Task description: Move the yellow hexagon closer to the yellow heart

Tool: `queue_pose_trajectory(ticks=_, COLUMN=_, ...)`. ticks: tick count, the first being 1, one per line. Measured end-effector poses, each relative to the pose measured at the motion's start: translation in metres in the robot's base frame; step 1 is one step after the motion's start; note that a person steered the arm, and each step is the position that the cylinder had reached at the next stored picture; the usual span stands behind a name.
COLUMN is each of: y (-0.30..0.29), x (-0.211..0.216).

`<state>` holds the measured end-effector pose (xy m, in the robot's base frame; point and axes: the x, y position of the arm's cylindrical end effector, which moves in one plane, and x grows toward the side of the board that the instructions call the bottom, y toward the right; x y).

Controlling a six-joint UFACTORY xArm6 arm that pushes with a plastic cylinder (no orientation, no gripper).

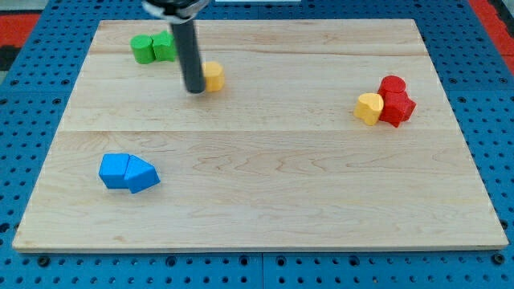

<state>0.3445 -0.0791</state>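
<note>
The wooden counter (273, 177) fills most of the view, lying on a blue perforated base (24, 120). My dark rod comes down from the view's top, and my tip (195, 90) rests on the counter in its upper left part. It is a plain rod end with nothing to open or close, and it holds nothing; it can only press against a block's side.

Well below my tip and towards the view's left, two blue blocks touch each other: a blue block (115, 171) on the left and a blue wedge-like block (143, 174) on its right; their exact shapes are hard to make out.

Far to the view's right of my tip are two red blocks, a red round-topped block (393, 85) and a red block (398, 108) just below it, the two touching.

Up and to the view's left of my tip, near the rod, a green round block (144, 49) touches a green star-shaped block (165, 46).

The yellow heart (369, 108) lies far to the right of my tip, against the left side of the lower red block.

The yellow hexagon (214, 76) sits immediately to the right of my tip, touching the rod or very nearly so, partly hidden behind it, and well apart from the yellow heart.
</note>
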Motion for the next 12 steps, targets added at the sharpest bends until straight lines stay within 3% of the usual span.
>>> queue_pose_trajectory(ticks=1, y=-0.002, x=-0.014)
queue_pose_trajectory(ticks=2, y=-0.044, x=-0.040)
queue_pose_trajectory(ticks=3, y=-0.004, x=-0.056)
queue_pose_trajectory(ticks=4, y=0.058, x=-0.055)
queue_pose_trajectory(ticks=5, y=0.054, x=-0.030)
queue_pose_trajectory(ticks=6, y=-0.001, x=-0.030)
queue_pose_trajectory(ticks=7, y=0.005, x=-0.008)
queue_pose_trajectory(ticks=8, y=0.037, x=0.007)
queue_pose_trajectory(ticks=12, y=0.127, x=-0.025)
